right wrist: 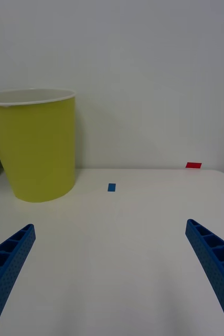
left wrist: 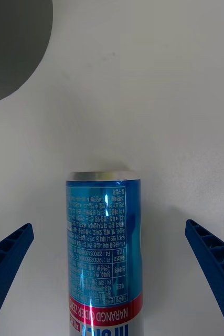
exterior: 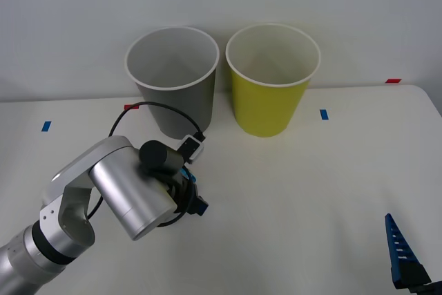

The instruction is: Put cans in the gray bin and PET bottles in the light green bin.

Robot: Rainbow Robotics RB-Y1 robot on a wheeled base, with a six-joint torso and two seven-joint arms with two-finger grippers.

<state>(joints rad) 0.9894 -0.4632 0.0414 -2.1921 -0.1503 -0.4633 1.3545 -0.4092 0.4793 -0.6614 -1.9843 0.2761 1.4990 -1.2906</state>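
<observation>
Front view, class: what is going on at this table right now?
The left gripper is open over the table, its fingers either side of a blue can lying on its side, not yet gripped. The gray bin and the light green bin stand side by side at the back. The right gripper waits open, raised at the table's right.

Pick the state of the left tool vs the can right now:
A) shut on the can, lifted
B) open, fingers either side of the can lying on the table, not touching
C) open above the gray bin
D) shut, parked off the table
B: in the left wrist view the left tool is open, with a blue finger at each corner and the can lying on the table between them, gaps showing on both sides.
</observation>
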